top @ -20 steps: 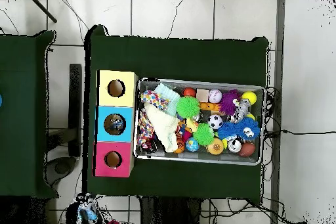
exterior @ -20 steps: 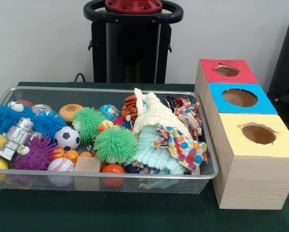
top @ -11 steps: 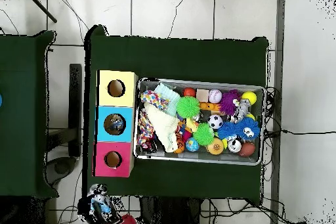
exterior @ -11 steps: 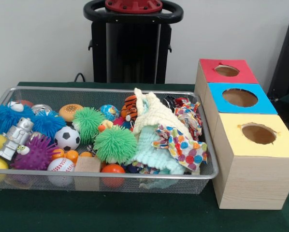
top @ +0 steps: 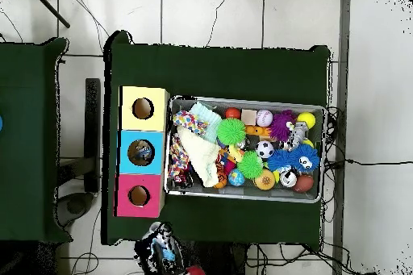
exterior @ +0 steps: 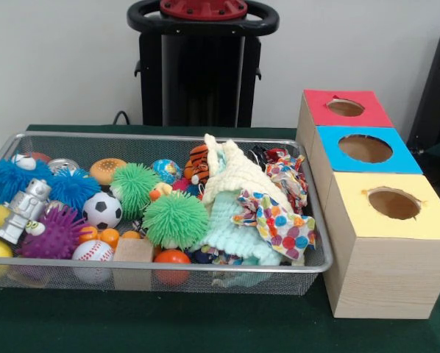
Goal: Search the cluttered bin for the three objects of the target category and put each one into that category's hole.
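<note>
- Several cloths point(exterior: 271, 217) heaped at the bin point(exterior: 168, 266) end beside the boxes point(exterior: 385, 250): likely light, limp; pinch a raised fold.
- Claw point(top: 165, 247) beyond the table edge; spread or pressed together, cannot tell.

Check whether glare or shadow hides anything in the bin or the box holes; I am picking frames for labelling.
Front view: even light, no glare on the bin; the yellow box shows only its hole's lit inner wall, not the bottom. Overhead view: the yellow box and the red box have dark holes; the blue box shows something in its hole, too small to tell.
</note>
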Tool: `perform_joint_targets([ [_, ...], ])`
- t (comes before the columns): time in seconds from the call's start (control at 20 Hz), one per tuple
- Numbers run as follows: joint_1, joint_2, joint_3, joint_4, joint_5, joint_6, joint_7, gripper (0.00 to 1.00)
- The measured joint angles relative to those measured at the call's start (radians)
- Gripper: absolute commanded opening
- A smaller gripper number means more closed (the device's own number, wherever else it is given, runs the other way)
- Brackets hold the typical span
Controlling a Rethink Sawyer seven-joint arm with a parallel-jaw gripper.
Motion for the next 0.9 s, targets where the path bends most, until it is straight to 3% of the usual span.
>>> perform_joint_targets([
  [0.35,0.051,0.094,-0.11,-0.03,-0.025,0.05,0.0,0.0],
  [0.9,0.192,0.294,-0.261,-0.058,-0.024,0.041,0.0,0.0],
])
